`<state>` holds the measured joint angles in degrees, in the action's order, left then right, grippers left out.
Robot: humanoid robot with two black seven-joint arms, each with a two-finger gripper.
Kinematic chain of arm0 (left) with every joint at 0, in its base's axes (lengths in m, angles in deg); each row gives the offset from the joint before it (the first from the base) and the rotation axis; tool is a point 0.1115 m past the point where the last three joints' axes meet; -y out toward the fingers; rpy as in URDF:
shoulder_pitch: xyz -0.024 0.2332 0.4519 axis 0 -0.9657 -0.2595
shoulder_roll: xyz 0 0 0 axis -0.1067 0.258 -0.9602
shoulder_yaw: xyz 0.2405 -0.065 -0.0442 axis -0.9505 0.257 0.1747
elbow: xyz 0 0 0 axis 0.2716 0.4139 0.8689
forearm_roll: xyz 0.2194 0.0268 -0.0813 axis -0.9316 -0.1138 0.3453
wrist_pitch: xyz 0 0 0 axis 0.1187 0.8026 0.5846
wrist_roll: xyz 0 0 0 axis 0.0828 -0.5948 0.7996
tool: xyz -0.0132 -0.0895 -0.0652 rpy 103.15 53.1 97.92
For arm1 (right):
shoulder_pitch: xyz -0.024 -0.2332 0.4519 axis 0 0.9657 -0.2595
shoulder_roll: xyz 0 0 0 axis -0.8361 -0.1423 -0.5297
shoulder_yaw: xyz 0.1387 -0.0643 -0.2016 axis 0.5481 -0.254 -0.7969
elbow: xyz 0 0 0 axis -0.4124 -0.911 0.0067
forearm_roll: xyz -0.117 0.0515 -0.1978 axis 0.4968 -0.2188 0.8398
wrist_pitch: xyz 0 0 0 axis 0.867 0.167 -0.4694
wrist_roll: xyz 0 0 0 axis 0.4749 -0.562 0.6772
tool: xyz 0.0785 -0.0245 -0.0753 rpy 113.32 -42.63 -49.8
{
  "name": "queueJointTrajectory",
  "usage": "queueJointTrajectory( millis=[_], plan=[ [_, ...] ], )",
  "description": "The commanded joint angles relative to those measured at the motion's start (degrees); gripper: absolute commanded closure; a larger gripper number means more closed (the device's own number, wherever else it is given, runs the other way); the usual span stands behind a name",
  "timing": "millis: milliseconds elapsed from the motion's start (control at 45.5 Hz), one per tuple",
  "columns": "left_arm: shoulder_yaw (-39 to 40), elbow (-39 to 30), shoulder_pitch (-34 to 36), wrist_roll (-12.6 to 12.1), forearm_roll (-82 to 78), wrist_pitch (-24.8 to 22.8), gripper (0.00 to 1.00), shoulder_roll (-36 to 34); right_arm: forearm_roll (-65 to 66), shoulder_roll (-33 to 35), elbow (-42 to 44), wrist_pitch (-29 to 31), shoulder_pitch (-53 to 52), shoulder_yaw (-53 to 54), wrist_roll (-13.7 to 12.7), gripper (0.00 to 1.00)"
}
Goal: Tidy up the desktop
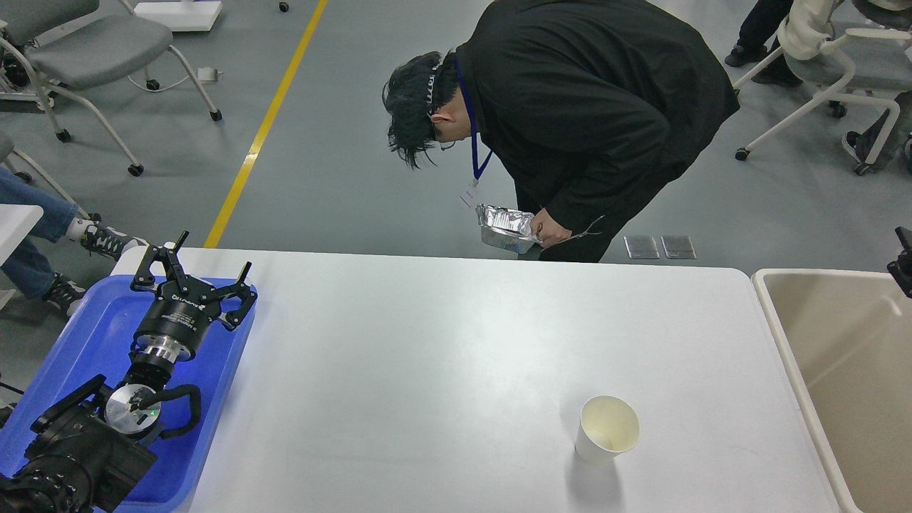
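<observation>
Reaching up over the blue tray (85, 335), left end effector (211, 269) (fingers spread, empty) above the desktop (463, 370)

The white worktop (442, 342) carries an upright paper cup (606, 429) near its front right and a blue tray (92, 342) on its left end.

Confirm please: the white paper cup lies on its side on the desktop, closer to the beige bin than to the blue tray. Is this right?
Not quite. The head view shows the paper cup standing upright, its open mouth facing up, not lying on its side. The rest holds: it is on the desktop, closer to the beige bin than to the blue tray.
</observation>
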<state>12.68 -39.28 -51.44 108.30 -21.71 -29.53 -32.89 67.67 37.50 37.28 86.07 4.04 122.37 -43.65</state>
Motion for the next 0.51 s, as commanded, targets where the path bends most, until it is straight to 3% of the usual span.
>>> queueJointTrajectory(
  millis=[0,132,484],
  plan=[
    [0.0,-0.03,0.0,0.03,0.01,0.0,0.0,0.0,0.0,-0.42,-0.29,0.02,-0.04,-0.09,-0.06,0.0],
    [0.0,-0.03,0.0,-0.05,0.01,0.0,0.0,0.0,0.0,-3.05,-0.47,-0.33,-0.65,-0.18,-0.06,0.0],
    [0.0,-0.03,0.0,0.03,0.01,0.0,0.0,0.0,0.09,-2.09,0.24,-0.69,-4.52,-2.46,-0.23,0.0]
  ],
)
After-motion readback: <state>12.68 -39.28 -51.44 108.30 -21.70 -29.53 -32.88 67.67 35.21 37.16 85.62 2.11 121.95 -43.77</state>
